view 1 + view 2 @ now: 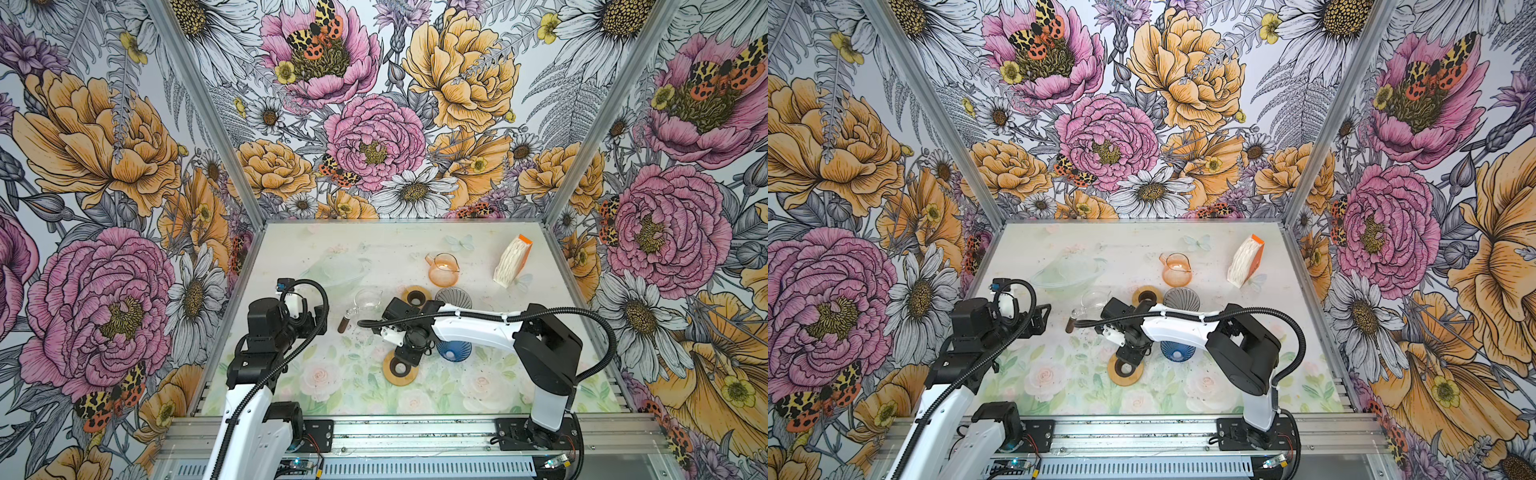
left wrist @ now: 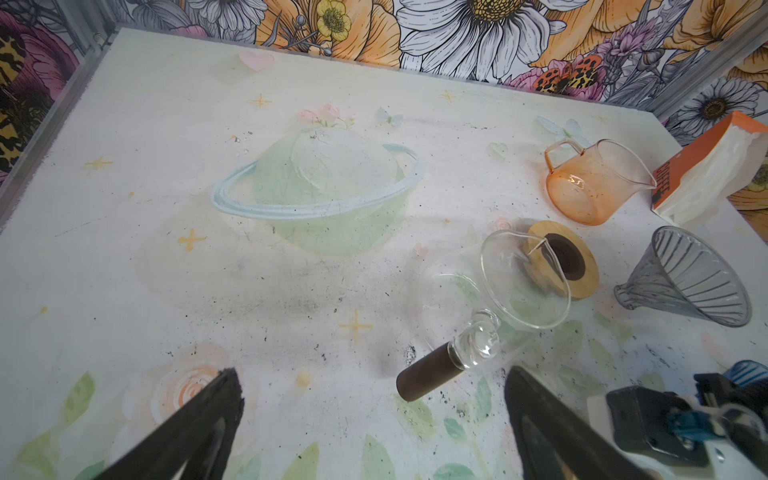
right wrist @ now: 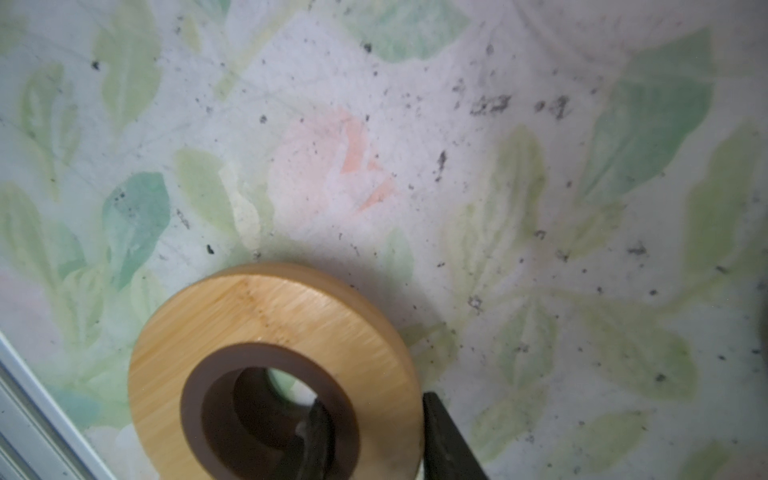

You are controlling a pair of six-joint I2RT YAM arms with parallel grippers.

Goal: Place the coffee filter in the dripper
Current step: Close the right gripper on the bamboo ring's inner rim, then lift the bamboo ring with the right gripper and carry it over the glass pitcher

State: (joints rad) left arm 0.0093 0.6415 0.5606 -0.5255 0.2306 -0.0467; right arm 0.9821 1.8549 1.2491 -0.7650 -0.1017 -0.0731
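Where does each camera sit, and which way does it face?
Top view: high, front, looking down on the table; left arm, right arm.
Top view: same aim; both arms.
Left wrist: facing the glass pitcher; left gripper, open.
Right wrist: just above the near wooden ring; right gripper straddles its rim.
Shared: top views also show that ring.

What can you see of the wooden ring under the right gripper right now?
The wooden ring is a flat round disc of pale, bamboo-like wood with a dark brown collar around its central hole. It lies flat on the flowered mat, near the front, beside the blue dripper. The right gripper straddles its band, one finger in the hole, one outside the rim; whether they pinch it is unclear.
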